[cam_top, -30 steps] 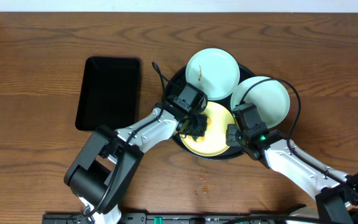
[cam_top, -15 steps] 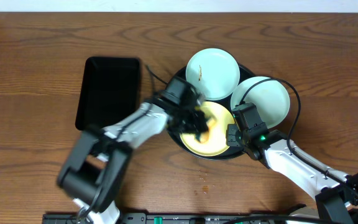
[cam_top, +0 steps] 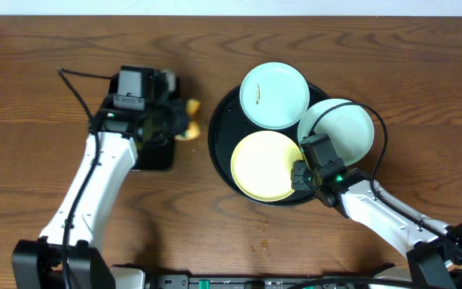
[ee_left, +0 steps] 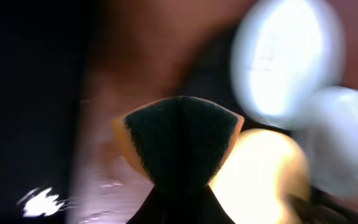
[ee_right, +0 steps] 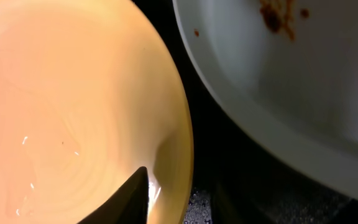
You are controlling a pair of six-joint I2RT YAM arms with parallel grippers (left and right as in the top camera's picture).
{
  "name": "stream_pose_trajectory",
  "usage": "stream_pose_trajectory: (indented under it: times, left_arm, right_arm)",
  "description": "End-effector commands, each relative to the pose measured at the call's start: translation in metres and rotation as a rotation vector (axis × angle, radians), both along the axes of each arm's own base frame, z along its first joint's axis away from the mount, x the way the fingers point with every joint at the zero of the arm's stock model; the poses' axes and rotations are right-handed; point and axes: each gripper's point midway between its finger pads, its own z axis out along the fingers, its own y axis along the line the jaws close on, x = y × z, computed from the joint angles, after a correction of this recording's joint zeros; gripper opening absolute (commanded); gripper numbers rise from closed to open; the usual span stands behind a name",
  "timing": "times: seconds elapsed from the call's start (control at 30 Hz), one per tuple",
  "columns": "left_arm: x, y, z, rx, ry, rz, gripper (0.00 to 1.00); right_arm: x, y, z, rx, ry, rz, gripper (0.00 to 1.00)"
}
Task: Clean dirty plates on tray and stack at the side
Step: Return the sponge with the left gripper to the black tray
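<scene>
The right gripper point(cam_top: 297, 174), its spread unclear, sits at the yellow plate point(cam_top: 261, 164)'s three o'clock rim, nearer than the left gripper point(cam_top: 176, 126) pinching a sponge point(cam_top: 191, 128).

The brown wooden surface point(cam_top: 375, 64) shows long grain under a low sheen. The large round black tray point(cam_top: 218, 135) is glossy. The pale yellow round plate point(ee_right: 61, 106) is smooth, with bright glints (ceramic or plastic, hard to tell). At the tray's 9 o'clock, the yellow sponge point(ee_left: 180, 134) has a dark, rough scouring face.
</scene>
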Motion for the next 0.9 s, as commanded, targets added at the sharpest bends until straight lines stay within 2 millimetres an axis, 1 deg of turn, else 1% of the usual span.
stream_pose_trajectory:
  times: [0.0, 0.1, 0.2, 0.27, 0.37, 0.53, 0.57, 0.6, 0.63, 0.73, 0.8, 0.83, 0.87]
  left_arm:
    - [-0.001, 0.058, -0.022, 0.252, 0.034, 0.133, 0.08]
    - [-0.004, 0.068, -0.033, 0.300, 0.048, 0.113, 0.08]
    - [-0.005, 0.079, -0.046, 0.365, 0.073, 0.126, 0.08]
    - [-0.005, 0.087, -0.056, 0.413, 0.090, 0.129, 0.08]
    - [-0.003, 0.094, -0.071, 0.456, 0.117, 0.135, 0.08]
    - [0.010, 0.094, -0.098, 0.466, 0.132, 0.128, 0.08]
    - [0.013, 0.094, -0.103, 0.466, 0.131, 0.128, 0.09]
    - [0.014, 0.094, -0.106, 0.466, 0.131, 0.128, 0.13]
    - [0.016, 0.094, -0.109, 0.466, 0.132, 0.128, 0.15]
    - [0.017, 0.094, -0.113, 0.467, 0.135, 0.127, 0.17]
    - [0.017, 0.094, -0.113, 0.467, 0.135, 0.127, 0.36]
    - [0.017, 0.094, -0.113, 0.467, 0.135, 0.127, 0.47]
    - [0.017, 0.094, -0.113, 0.467, 0.135, 0.127, 0.56]
  right_arm:
    - [-0.006, 0.001, -0.006, 0.012, 0.027, -0.015, 0.25]
    - [-0.005, 0.001, -0.006, 0.014, 0.022, -0.015, 0.17]
    - [-0.005, 0.003, -0.006, 0.014, 0.019, -0.010, 0.05]
    - [-0.006, 0.005, -0.006, 0.015, 0.018, -0.003, 0.01]
    - [-0.004, 0.007, -0.004, 0.018, 0.003, 0.003, 0.01]
    - [0.006, 0.013, 0.004, 0.040, -0.043, 0.008, 0.01]
    - [0.008, 0.014, 0.007, 0.038, -0.052, 0.023, 0.01]
    - [0.009, 0.015, 0.010, 0.033, -0.062, 0.045, 0.01]
    - [0.011, 0.016, 0.016, 0.023, -0.074, 0.068, 0.01]
    - [0.019, 0.015, 0.033, -0.010, -0.128, 0.108, 0.01]
    - [0.027, 0.011, 0.050, -0.047, -0.184, 0.115, 0.01]
    - [0.031, 0.008, 0.059, -0.070, -0.215, 0.120, 0.01]
    - [0.036, 0.005, 0.069, -0.098, -0.248, 0.129, 0.01]
